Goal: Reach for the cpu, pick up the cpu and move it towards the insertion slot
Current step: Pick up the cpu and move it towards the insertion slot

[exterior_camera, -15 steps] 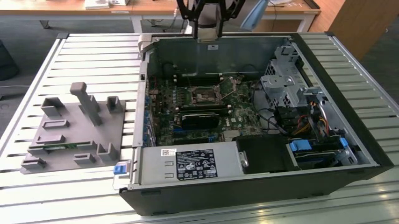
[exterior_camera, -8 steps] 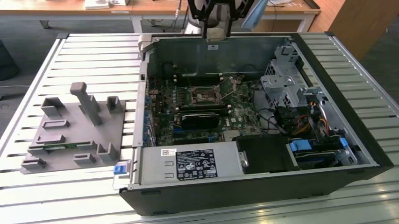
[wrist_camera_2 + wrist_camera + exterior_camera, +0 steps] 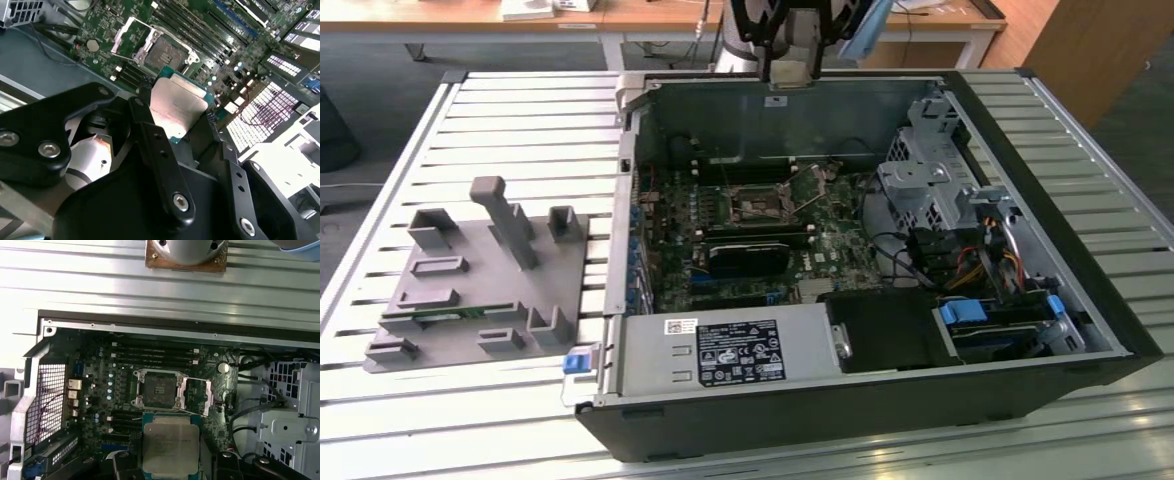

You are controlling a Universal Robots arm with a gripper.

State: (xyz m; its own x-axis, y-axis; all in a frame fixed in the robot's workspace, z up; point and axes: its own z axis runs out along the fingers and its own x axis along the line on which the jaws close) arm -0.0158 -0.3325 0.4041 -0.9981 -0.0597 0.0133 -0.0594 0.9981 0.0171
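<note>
My gripper (image 3: 172, 462) is shut on the cpu (image 3: 170, 442), a flat square chip with a shiny silver-grey top and a greenish rim. In both wrist views the black fingers (image 3: 150, 125) clamp two opposite edges of the cpu (image 3: 177, 107). The chip hangs above the motherboard, a short way off the insertion slot (image 3: 157, 388), whose silvery frame surrounds a dark centre. The slot's metal lid (image 3: 196, 392) is folded open beside it. In the exterior view the arm (image 3: 781, 40) stands over the far wall of the open computer case, with the insertion slot (image 3: 757, 207) below it.
The open case (image 3: 1041, 250) lies on a slatted metal table (image 3: 520, 130). A black block (image 3: 747, 255) and memory slots flank the socket. A power supply (image 3: 720, 352), drive cage (image 3: 927, 190) and cables (image 3: 961, 265) fill the case. A grey fixture (image 3: 467, 290) sits at the exterior view's left.
</note>
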